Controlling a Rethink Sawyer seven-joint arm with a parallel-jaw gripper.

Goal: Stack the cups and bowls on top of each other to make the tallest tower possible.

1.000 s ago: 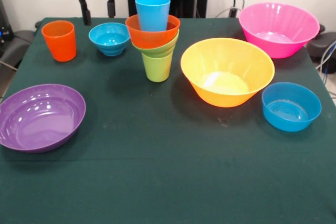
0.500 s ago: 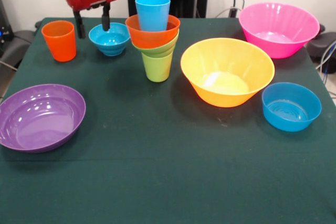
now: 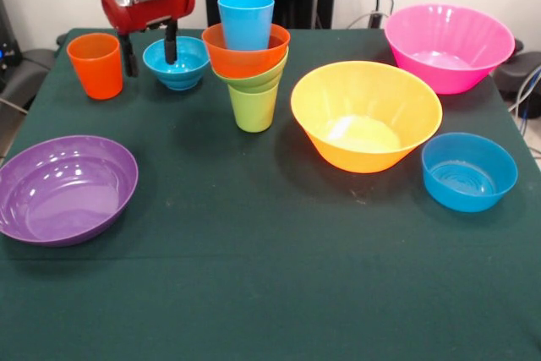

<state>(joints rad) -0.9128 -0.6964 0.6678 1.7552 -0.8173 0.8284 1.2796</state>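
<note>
Red-and-black gripper (image 3: 150, 51) hung open, fingers spread astride the near-left rim of the small glossy blue plastic bowl (image 3: 177, 63), beside the orange plastic tumbler (image 3: 95, 65). The tower (image 3: 249, 61) stood mid-table: lime green cup, small green bowl, orange bowl, light blue cup on top.

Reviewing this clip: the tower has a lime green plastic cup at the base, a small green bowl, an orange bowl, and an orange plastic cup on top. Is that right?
Not quite. The front view shows a light blue plastic cup on top of the tower; the orange plastic cup stands apart on the table. The lime green plastic cup, small green bowl and orange bowl are as stated.
</note>
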